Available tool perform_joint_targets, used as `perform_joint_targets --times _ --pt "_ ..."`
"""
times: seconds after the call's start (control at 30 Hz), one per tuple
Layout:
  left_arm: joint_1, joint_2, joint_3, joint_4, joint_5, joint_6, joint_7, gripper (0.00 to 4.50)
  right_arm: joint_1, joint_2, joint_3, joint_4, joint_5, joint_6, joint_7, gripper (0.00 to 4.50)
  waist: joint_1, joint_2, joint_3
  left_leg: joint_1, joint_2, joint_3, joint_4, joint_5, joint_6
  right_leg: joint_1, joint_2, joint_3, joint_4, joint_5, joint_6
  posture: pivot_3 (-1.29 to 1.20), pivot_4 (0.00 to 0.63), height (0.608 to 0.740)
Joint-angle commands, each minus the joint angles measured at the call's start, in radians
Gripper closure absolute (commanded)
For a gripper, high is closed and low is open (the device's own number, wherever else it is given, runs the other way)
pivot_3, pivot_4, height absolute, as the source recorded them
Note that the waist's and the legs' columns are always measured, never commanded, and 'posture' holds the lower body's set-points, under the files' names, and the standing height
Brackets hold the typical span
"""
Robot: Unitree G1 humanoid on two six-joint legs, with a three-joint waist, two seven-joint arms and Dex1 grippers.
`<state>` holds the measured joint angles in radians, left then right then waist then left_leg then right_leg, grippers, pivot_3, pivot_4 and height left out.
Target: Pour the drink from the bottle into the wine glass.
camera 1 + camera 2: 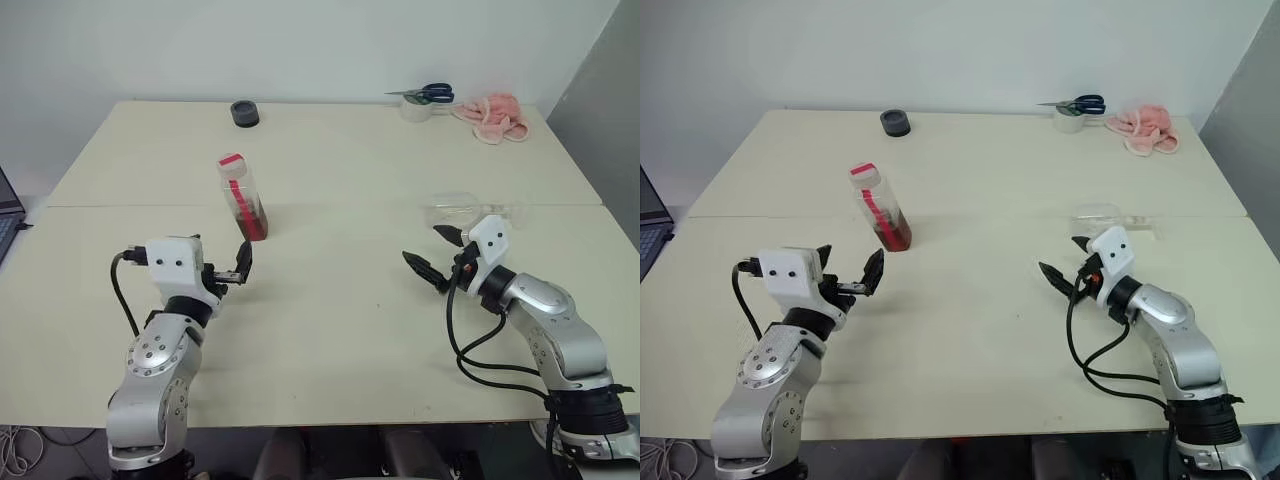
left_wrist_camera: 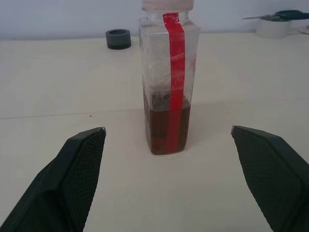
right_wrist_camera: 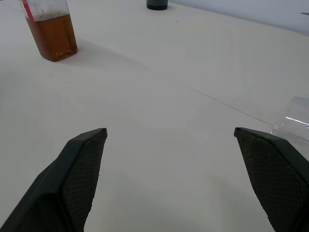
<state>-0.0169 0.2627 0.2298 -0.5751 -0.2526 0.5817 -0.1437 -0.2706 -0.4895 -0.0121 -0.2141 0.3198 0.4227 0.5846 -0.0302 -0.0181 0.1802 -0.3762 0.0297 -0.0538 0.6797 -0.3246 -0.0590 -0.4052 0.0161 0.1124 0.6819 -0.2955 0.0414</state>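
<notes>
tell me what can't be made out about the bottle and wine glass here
- Wine glass: it lies on its side behind the right end effector in the head views, its stem and foot hard to trace; the right wrist view's edge cuts off all but part of the bowl.
- Bottle: the left wrist view's top edge cuts off its cap.

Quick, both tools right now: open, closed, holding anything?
Left tool: open, empty, bottle ahead of it.
Right tool: open, empty, wine glass lying beside it.
</notes>
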Motion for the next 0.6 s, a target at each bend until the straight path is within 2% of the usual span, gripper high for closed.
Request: perform_joint_targets --times 0.03,0.13,0.23,0.4,0.6 --pt "-0.007 0.020 0.006 -0.020 0.010 -0.010 -0.001 0.05 -0.013 0.001 -0.021 -0.056 0.017 0.019 -0.010 0.00 0.000 0.000 0.000 0.000 0.000 0.000 0.000 0.000 0.000 0.000 0.000 0.000 0.000 0.000 0.000 0.00 0.150 0.740" --pt "-0.014 0.012 0.008 -0.031 -0.013 -0.011 -0.003 0.05 -0.013 -0.006 -0.024 -0.083 0.022 0.035 -0.008 0.00 0.000 0.000 0.000 0.000 0.000 -0.001 0.000 0.000 0.000 0.000 0.000 -0.001 0.000 0.000 0.000 0.00 0.150 0.740" --pt "-0.009 0.030 -0.046 -0.021 0.049 -0.032 0.005 0.05 -0.029 -0.028 0.005 -0.133 0.033 0.065 0.028 0.00 0.000 0.000 0.000 0.000 0.000 -0.001 0.000 0.000 0.000 0.000 0.000 -0.001 0.000 0.000 0.000 0.00 0.150 0.740" --pt "-0.105 -0.069 -0.078 0.155 0.156 -0.118 0.158 0.05 -0.131 -0.047 0.185 -0.152 -0.053 0.107 0.075 0.00 0.000 0.000 0.000 0.000 -0.001 -0.002 0.001 0.001 0.001 0.000 0.000 -0.002 0.001 0.001 0.000 0.00 0.150 0.740" --pt "-0.229 -0.145 -0.127 0.376 0.218 -0.255 0.211 0.05 -0.250 0.046 0.289 -0.079 -0.112 0.099 0.059 0.00 0.002 0.000 -0.001 -0.003 -0.001 -0.008 0.001 0.004 0.000 0.000 -0.001 -0.009 0.000 0.003 -0.002 0.00 0.150 0.740"
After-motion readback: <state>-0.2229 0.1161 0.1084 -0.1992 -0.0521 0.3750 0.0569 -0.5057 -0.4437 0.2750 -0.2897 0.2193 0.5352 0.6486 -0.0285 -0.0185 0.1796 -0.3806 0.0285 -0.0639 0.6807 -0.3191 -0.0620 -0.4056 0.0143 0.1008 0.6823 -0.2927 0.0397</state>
